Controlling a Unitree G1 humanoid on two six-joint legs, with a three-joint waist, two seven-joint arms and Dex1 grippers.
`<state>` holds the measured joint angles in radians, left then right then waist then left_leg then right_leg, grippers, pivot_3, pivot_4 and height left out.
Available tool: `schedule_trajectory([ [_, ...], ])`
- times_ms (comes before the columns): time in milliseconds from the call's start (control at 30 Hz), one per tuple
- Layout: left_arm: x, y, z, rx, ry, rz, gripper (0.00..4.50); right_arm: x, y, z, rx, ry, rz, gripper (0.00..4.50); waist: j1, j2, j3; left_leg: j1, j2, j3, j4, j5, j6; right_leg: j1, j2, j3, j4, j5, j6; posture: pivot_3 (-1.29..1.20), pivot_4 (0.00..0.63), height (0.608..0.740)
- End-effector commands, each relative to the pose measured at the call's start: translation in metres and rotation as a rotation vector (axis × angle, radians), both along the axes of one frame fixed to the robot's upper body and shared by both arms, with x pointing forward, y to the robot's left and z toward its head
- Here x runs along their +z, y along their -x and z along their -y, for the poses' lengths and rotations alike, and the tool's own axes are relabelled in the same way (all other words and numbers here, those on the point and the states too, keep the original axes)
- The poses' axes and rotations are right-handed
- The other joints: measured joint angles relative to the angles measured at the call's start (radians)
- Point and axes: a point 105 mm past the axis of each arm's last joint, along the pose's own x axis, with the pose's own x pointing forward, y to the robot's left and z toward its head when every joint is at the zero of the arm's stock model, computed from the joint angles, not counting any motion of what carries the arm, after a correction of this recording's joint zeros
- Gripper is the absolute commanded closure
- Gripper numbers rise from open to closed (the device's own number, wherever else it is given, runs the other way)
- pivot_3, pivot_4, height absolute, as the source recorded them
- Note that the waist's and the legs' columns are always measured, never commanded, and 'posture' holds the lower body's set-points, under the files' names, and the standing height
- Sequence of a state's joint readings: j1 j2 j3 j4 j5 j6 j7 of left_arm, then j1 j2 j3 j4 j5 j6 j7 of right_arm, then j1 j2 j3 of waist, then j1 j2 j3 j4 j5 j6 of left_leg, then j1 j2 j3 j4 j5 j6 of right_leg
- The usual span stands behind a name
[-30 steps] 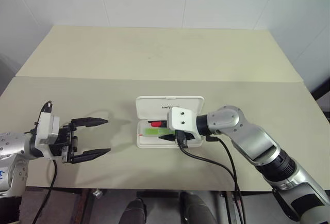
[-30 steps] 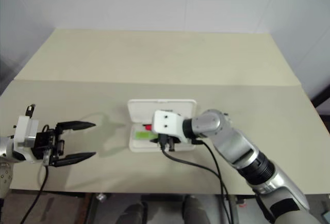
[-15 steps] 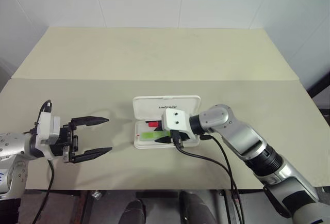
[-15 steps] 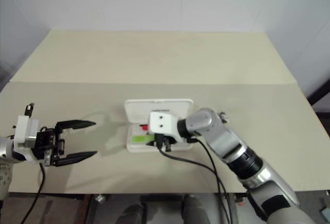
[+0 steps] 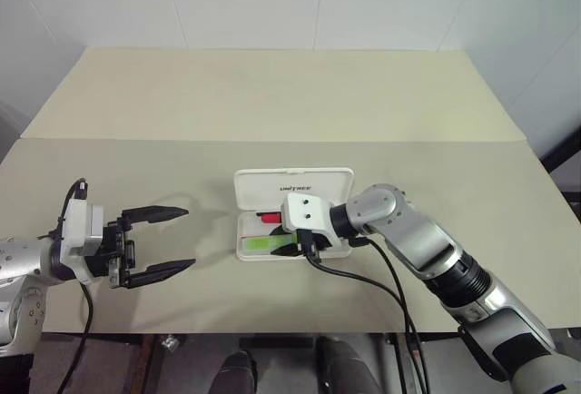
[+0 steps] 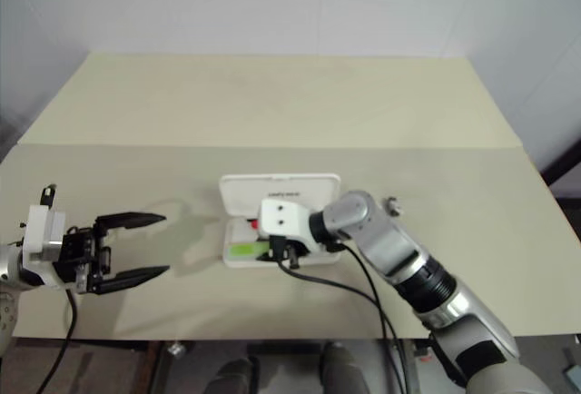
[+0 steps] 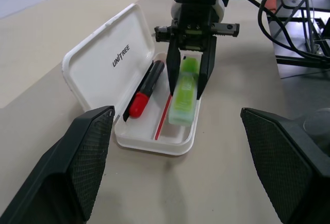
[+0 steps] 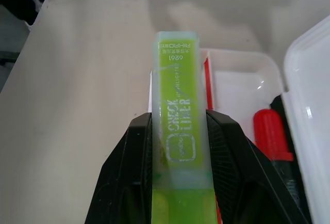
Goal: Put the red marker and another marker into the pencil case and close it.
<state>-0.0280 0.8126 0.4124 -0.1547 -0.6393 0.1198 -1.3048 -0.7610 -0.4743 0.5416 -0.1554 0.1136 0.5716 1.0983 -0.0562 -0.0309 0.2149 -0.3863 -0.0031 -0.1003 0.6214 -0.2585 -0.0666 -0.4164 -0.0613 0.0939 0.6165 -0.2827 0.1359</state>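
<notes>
**Green marker held over the open case**

A beige worktop (image 5: 272, 103) stands against white walls. Near its front edge the white pencil case (image 5: 294, 187) lies open, lid tipped toward the far side. The right claw (image 7: 190, 77) grips the green marker (image 7: 184, 92) over the tray. The red marker (image 7: 145, 91) lies inside, beside the lid. At left, well apart, the left claw (image 5: 163, 241) gapes, grasping nothing.

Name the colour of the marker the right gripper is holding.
Bright lime green, with pale lettering; the marker between the right gripper's fingers shows best in the right wrist view.
</notes>
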Motion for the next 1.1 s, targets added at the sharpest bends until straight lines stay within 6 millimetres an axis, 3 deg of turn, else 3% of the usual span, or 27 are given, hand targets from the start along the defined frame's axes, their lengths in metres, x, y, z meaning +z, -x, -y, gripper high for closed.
schedule_trajectory([
  [33, 0.01, 0.004, 0.002, -0.009, -0.004, 0.048, 0.33, 0.003, 0.001, -0.003, 0.013, -0.011, 0.007, 2.64, 0.0, 0.0, 0.0, 0.0, 0.0, 0.0, 0.0, 0.0, 0.0, 0.0, 0.0, 0.0, 0.0, 0.0, 0.0, 0.0, 0.15, 0.74],
  [233, 0.01, 0.004, 0.002, -0.007, -0.002, 0.052, 0.33, 0.003, -0.004, -0.004, 0.003, -0.014, 0.011, 2.64, 0.0, 0.0, 0.0, 0.0, 0.0, 0.0, 0.0, 0.0, 0.0, 0.0, 0.0, 0.0, 0.0, 0.0, 0.0, 0.0, 0.15, 0.74],
  [267, 0.01, 0.004, 0.002, -0.007, -0.002, 0.052, 0.33, 0.003, -0.004, -0.004, 0.003, -0.014, 0.011, 1.91, 0.0, 0.0, 0.0, 0.0, 0.0, 0.0, 0.0, 0.0, 0.0, 0.0, 0.0, 0.0, 0.0, 0.0, 0.0, 0.0, 0.15, 0.74],
  [433, 0.01, 0.004, 0.001, -0.002, -0.005, 0.053, 0.33, 0.008, -0.004, -0.003, 0.002, -0.015, 0.026, 0.2, 0.0, 0.0, 0.0, 0.0, 0.0, 0.0, 0.0, 0.0, 0.0, 0.0, 0.0, 0.0, 0.0, 0.0, 0.0, 0.0, 0.15, 0.74],
  [467, 0.01, 0.004, 0.001, -0.002, -0.005, 0.053, 0.33, 0.01, -0.004, -0.002, 0.001, -0.016, 0.028, 0.03, 0.0, 0.0, 0.0, 0.0, 0.0, 0.0, 0.0, 0.0, 0.0, 0.0, 0.0, 0.0, 0.0, 0.0, 0.0, 0.0, 0.15, 0.74],
  [667, 0.011, 0.003, 0.002, -0.001, -0.002, 0.056, 0.33, 0.028, -0.006, 0.015, -0.02, -0.029, 0.043, 0.03, 0.001, 0.0, 0.0, 0.0, 0.0, 0.0, 0.0, 0.0, 0.0, 0.0, 0.0, 0.0, 0.0, 0.0, 0.0, 0.0, 0.15, 0.74],
  [800, 0.012, 0.003, 0.004, -0.007, 0.011, 0.057, 0.33, 0.04, -0.007, 0.048, -0.06, -0.024, 0.037, 0.03, 0.004, 0.0, 0.0, 0.0, 0.0, 0.0, 0.0, 0.0, 0.0, 0.0, 0.0, 0.0, 0.0, 0.0, 0.0, 0.0, 0.15, 0.74],
  [933, 0.011, 0.0, 0.004, -0.006, 0.02, 0.054, 0.33, 0.048, -0.014, 0.095, -0.125, 0.051, 0.058, 0.03, 0.006, 0.0, 0.0, 0.0, 0.0, 0.0, 0.0, 0.0, 0.0, 0.001, 0.0, 0.0, -0.002, 0.0, 0.0, 0.0, 0.15, 0.74],
  [1100, 0.01, -0.004, 0.006, -0.013, 0.022, 0.054, 0.33, 0.048, -0.027, 0.131, -0.193, 0.159, 0.114, 0.03, -0.001, 0.001, 0.0, 0.0, 0.0, 0.001, 0.0, 0.0, 0.0, 0.001, 0.0, 0.0, -0.002, 0.0, 0.0, 0.0, 0.15, 0.74],
])
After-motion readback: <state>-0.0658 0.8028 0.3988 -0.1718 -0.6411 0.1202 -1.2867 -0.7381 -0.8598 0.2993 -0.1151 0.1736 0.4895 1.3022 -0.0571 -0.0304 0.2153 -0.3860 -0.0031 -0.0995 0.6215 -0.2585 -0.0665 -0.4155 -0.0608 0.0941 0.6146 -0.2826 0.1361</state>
